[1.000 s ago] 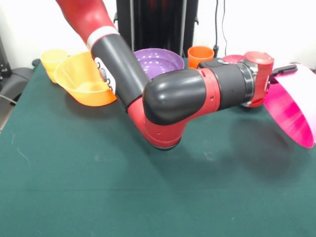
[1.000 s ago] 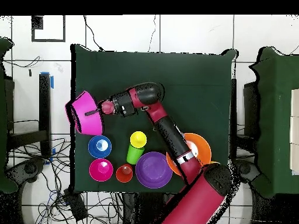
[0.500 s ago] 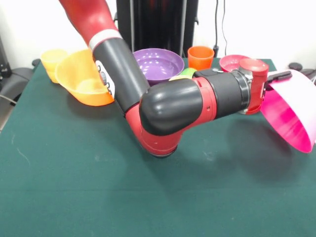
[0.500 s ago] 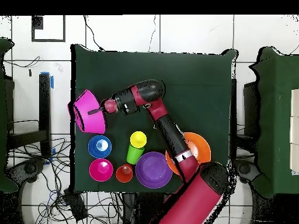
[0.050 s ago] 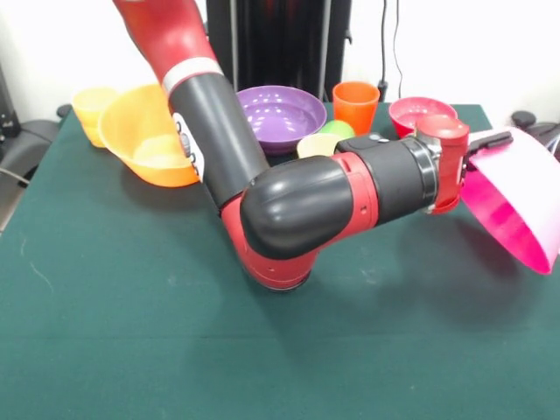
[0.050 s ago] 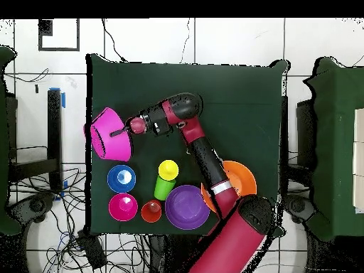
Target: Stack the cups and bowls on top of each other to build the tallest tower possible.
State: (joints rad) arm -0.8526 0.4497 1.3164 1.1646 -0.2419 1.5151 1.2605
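Hot pink bowl (image 5: 516, 206) hangs tipped on its side above the green table's (image 5: 131, 332) edge, its rim pinched in our gripper (image 6: 119, 131). Near the purple bowl (image 5: 282, 112) we see an orange cup (image 5: 355, 102)

Green worktop in a white-tiled room

A dark green cloth covers the worktop (image 6: 242, 92); white floor tiles (image 6: 213, 39) surround it, black cables (image 6: 43, 213) trail at one side, and a white wall (image 5: 472, 44) stands behind.
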